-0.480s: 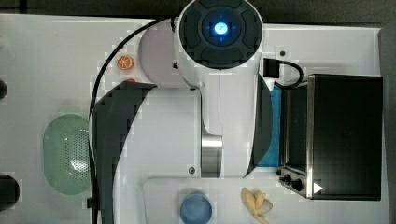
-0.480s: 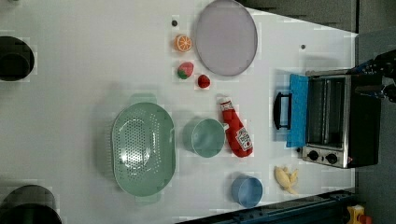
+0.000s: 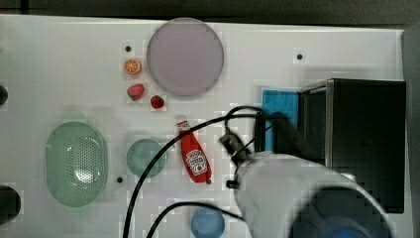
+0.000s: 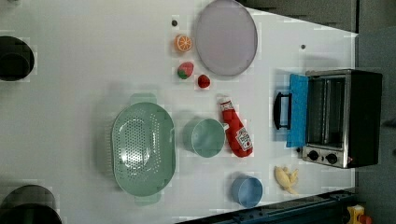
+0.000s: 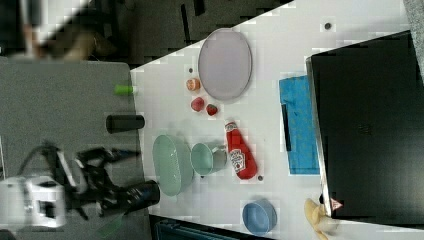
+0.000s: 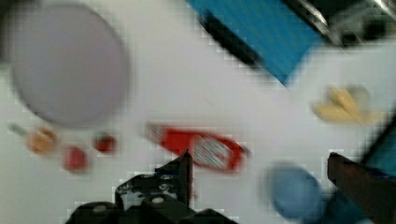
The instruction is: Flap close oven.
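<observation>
The black oven (image 4: 348, 116) stands at the left view's right with its blue-faced flap door (image 4: 298, 109) folded down flat onto the table and the black bar handle (image 4: 279, 110) pointing toward the ketchup. The oven (image 3: 369, 139) and door (image 3: 280, 106) also appear in the top view, where my white arm (image 3: 292, 198) reaches in from the lower right and covers the oven's front corner. The wrist view has the blue door (image 6: 266, 32) far ahead of my gripper (image 6: 259, 158), which is open with nothing between its fingers.
A red ketchup bottle (image 3: 194, 156) lies beside the door. Around it are a green cup (image 3: 145, 157), a green colander (image 3: 77, 163), a blue cup (image 3: 208, 222), a purple plate (image 3: 184, 56), small toy fruit (image 3: 132, 66), and a yellow toy (image 4: 286, 178) by the oven's knobs.
In the top view my arm has swung from the middle of the table to the lower right, uncovering the plate, ketchup and cup. The oven door still lies open.
</observation>
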